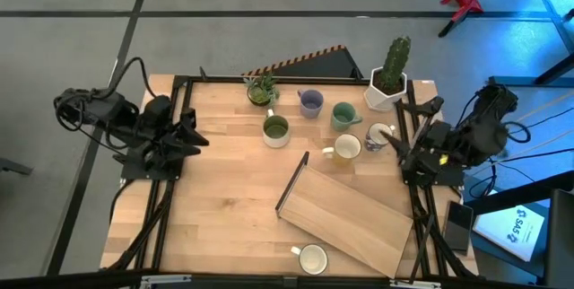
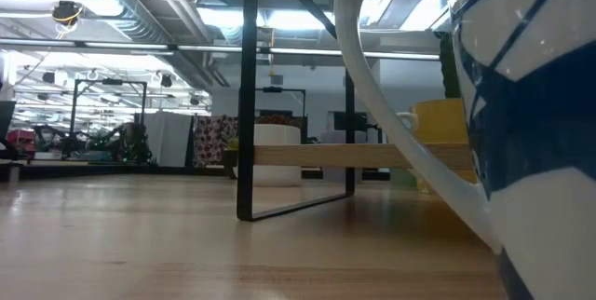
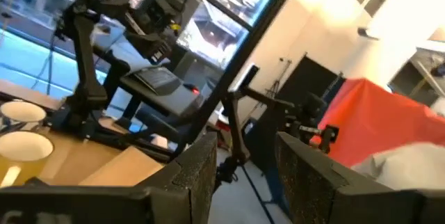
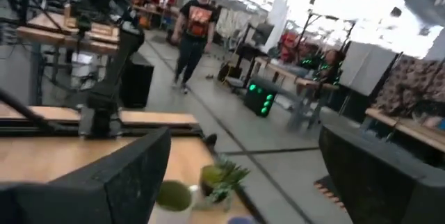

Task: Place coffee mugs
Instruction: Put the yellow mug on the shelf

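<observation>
left gripper (image 1: 199,138) parked at your table's left edge, fingers apart | right gripper (image 1: 401,150) beside white-blue mug (image 1: 380,135), fingers spread, holding nothing | wooden rack (image 1: 345,220) mugless

On the wooden table (image 1: 215,199), a slanted wooden board (image 1: 350,217) lies toward 5 o'clock. A cactus pot (image 1: 387,87) stands at 1 o'clock, a leafy plant (image 1: 262,87) at 12.

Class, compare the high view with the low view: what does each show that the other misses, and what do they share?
Only the high view shows both arms at the table's sides. Only the low view shows the room's ceiling lights and a white-and-blue mug filling its right side. Both show the wooden shelf board on its black frame.
</observation>
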Action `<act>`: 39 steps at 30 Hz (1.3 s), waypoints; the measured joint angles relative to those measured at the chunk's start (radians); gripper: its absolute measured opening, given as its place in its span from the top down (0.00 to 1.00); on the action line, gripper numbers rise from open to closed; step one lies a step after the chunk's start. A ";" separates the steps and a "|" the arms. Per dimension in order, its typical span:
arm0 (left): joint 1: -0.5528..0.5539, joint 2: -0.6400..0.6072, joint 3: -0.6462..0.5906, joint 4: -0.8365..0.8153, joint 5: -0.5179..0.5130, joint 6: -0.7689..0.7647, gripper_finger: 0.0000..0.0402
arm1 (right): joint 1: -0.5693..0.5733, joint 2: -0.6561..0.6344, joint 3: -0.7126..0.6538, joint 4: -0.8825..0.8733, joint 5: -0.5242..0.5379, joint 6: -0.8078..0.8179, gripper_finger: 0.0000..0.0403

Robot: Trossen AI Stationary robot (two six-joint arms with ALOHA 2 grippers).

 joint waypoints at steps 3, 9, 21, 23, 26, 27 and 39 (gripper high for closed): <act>0.000 0.007 0.000 0.014 0.000 0.022 0.65 | 0.000 0.032 0.000 0.118 -0.171 0.036 0.12; 0.000 0.019 0.000 0.173 0.076 0.092 0.65 | 0.000 0.098 0.000 0.483 -0.524 -0.211 0.12; 0.125 0.021 -0.001 0.063 0.211 0.088 0.65 | -0.041 0.075 0.000 0.232 -0.355 0.079 0.12; 0.150 0.039 0.000 0.112 0.273 0.096 0.65 | -0.098 0.097 0.000 0.363 -0.553 0.017 0.12; 0.193 0.066 0.000 0.211 0.367 0.100 0.65 | -0.192 0.142 0.066 0.555 -0.878 -0.170 0.12; 0.209 0.077 0.000 0.252 0.402 0.109 0.65 | -0.217 0.155 0.101 0.564 -0.978 -0.210 0.12; 0.488 0.090 0.041 0.105 0.507 0.075 0.66 | -0.460 0.312 0.653 -0.622 -0.631 0.005 0.12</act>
